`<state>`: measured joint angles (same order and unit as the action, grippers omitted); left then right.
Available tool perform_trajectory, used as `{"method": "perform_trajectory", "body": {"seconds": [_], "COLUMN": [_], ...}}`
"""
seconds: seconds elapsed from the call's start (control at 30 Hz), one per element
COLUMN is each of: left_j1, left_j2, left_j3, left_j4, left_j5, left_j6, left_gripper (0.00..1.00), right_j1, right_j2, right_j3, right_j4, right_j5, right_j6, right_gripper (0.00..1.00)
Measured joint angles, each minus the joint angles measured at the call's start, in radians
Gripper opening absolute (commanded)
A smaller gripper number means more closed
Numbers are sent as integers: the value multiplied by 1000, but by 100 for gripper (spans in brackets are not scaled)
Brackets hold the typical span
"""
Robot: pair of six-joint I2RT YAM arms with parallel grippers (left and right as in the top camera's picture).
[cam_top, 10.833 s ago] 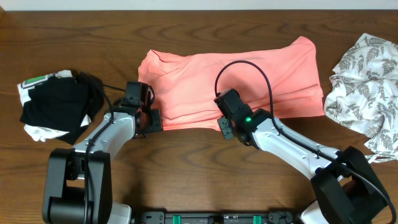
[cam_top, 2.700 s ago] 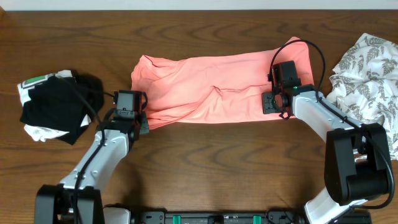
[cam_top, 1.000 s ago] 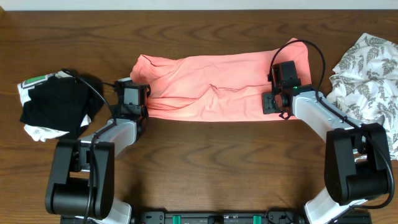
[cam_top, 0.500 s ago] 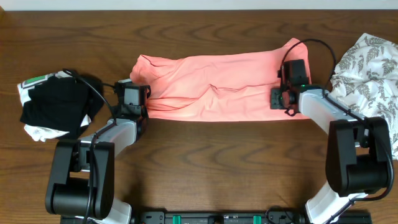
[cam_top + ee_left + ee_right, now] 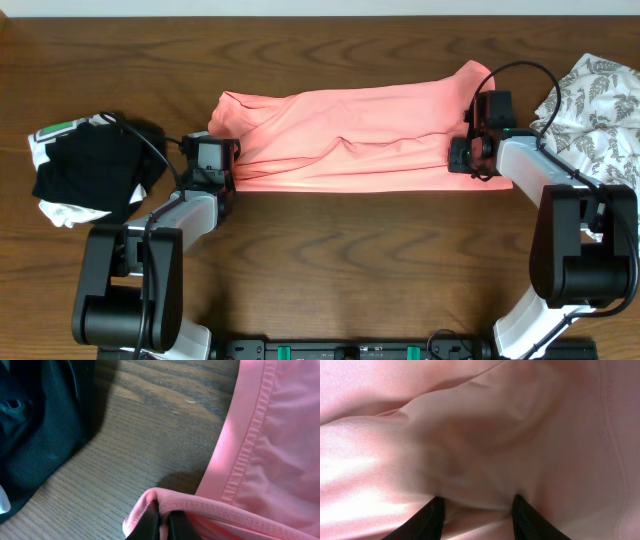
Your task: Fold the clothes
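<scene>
The salmon-pink T-shirt (image 5: 350, 145) lies as a long band across the middle of the table. At the shirt's left end my left gripper (image 5: 222, 150) is shut on the stitched hem (image 5: 200, 505). In the left wrist view the hem wraps over the closed fingertips of the left gripper (image 5: 162, 517). My right gripper (image 5: 470, 140) rests on the shirt's right end. In the right wrist view pink fabric (image 5: 470, 420) fills the frame. There the right gripper (image 5: 477, 502) has its fingers apart, pressed into the cloth, with a soft bulge between them.
A black-and-white bundle (image 5: 90, 175) lies at the left edge, close to my left arm, and shows dark in the left wrist view (image 5: 30, 420). A white leaf-print garment (image 5: 590, 130) is heaped at the right edge, just beyond my right arm. Bare wood (image 5: 330, 260) spans the front.
My right gripper has slid right along the shirt to its right end, and its fingers have drawn further apart. The left gripper has moved a little left and shut on the hem.
</scene>
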<state>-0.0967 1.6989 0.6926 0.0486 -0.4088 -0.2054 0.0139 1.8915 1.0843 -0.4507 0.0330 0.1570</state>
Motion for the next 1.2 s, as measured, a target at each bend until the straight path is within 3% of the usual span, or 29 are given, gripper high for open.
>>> {"method": "perform_trajectory", "body": {"seconds": [0.53, 0.9, 1.2], "left_j1": [2, 3, 11], "left_j2": [-1, -29, -46], "left_j3": [6, 39, 56], "left_j4": [-33, -295, -414], "left_j5": [2, 16, 68], "left_j6": [0, 0, 0], "left_gripper": [7, 8, 9], "right_j1": [-2, -6, -12], "right_j2": [-12, -38, -39], "right_j3": [5, 0, -5], "right_j4": [-77, -290, -447], "right_j5": [6, 0, -11], "right_j6": [-5, -4, 15], "right_gripper": [47, 49, 50]}}
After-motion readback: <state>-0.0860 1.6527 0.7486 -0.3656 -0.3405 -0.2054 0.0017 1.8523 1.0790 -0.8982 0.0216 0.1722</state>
